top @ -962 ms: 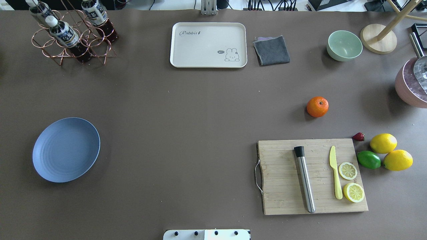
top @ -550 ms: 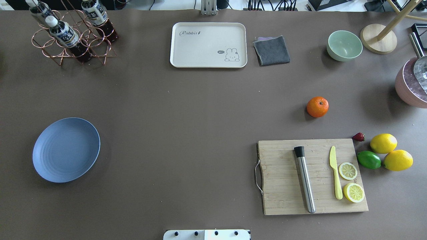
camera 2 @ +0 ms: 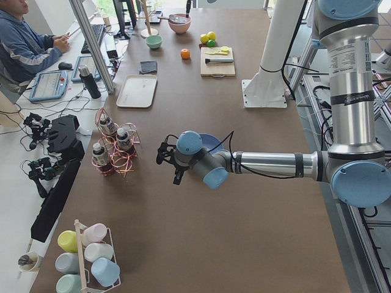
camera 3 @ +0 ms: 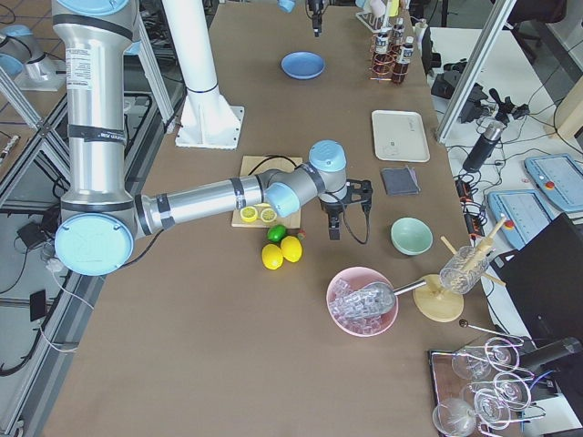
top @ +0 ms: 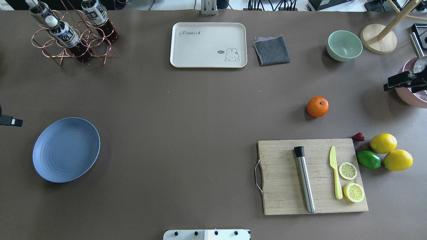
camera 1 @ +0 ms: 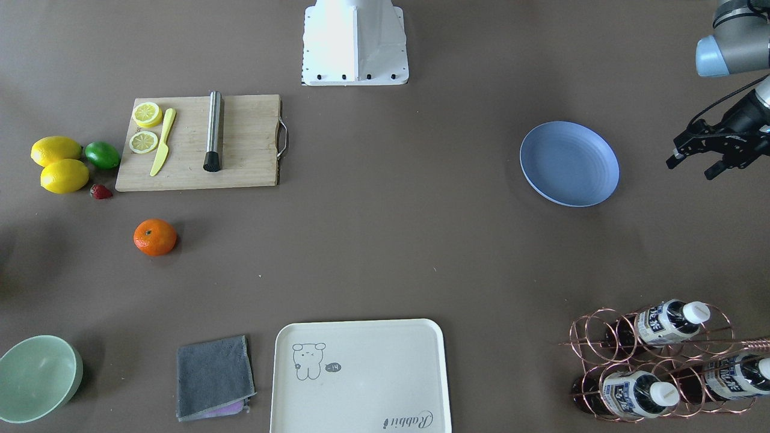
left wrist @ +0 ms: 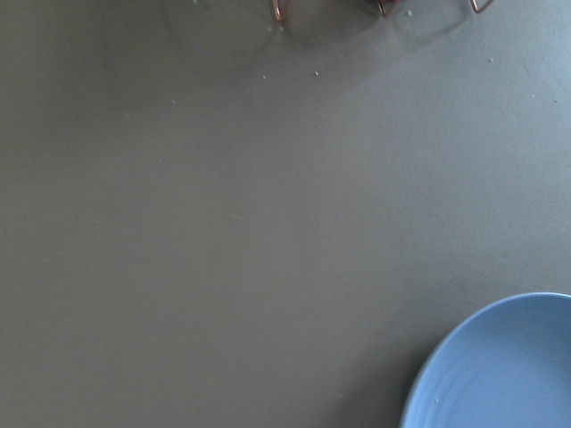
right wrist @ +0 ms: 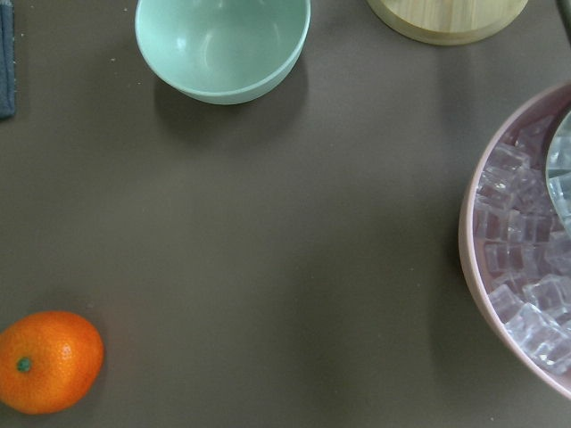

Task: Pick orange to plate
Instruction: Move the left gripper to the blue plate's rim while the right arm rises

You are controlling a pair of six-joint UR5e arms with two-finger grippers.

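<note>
The orange [top: 317, 106] rests on the brown table, just beyond the cutting board; it also shows in the front view [camera 1: 155, 237] and at the lower left of the right wrist view [right wrist: 49, 361]. The blue plate [top: 66, 149] lies empty at the table's left side [camera 1: 569, 163], and its rim shows in the left wrist view [left wrist: 500, 374]. My right gripper [top: 399, 87] hovers open at the right edge, over the table between the orange and the pink bowl. My left gripper [camera 1: 690, 168] hangs open outside the plate, with nothing in it.
A cutting board [top: 313, 176] with a muddler, a yellow knife and lemon slices sits near the orange. Two lemons [top: 383, 143], a lime [top: 368, 159] and a strawberry lie to its right. A pink ice bowl [top: 408, 93], green bowl [top: 344, 45], grey cloth, cream tray [top: 208, 45] and bottle rack [top: 71, 33] line the far side.
Both grippers have come into the overhead view: the right one at the right edge near the pink bowl, the left one at the left edge by the plate. The objects have not moved.
</note>
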